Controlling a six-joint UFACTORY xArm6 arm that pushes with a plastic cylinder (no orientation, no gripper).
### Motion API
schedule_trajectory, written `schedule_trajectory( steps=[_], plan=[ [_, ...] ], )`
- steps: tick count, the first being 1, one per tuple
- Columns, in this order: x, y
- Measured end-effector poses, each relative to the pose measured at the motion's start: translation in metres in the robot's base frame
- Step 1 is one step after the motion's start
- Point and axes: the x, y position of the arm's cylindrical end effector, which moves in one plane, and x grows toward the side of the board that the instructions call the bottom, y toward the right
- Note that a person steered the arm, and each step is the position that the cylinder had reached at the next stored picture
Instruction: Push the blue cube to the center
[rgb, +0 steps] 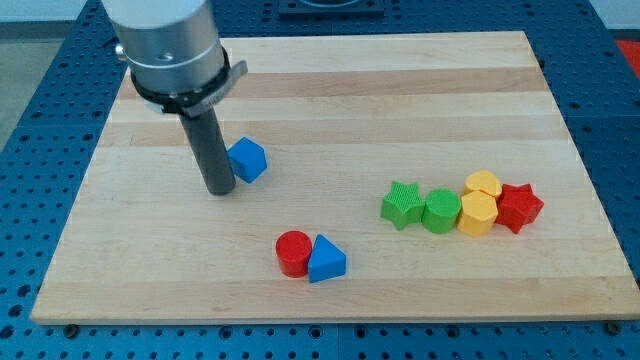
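Note:
The blue cube (247, 159) lies on the wooden board (330, 90), left of the board's middle. My tip (219, 188) stands just to the cube's left and slightly below it, close to or touching its left side. The rod rises from the tip into the grey and white arm body at the view's top left.
A red cylinder (294, 252) and a blue triangular block (326, 260) sit together near the view's bottom. At the right stand a green star (402, 204), a green cylinder (441, 210), two yellow blocks (480, 203) and a red star (519, 207) in a row.

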Motion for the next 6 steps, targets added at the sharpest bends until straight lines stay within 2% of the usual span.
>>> schedule_trajectory(
  steps=[1, 2, 3, 4, 5, 6],
  plan=[
    [-0.056, 0.022],
    [-0.111, 0.094],
    [-0.122, 0.081],
    [-0.095, 0.006],
    [-0.049, -0.018],
    [-0.04, 0.015]
  ],
)
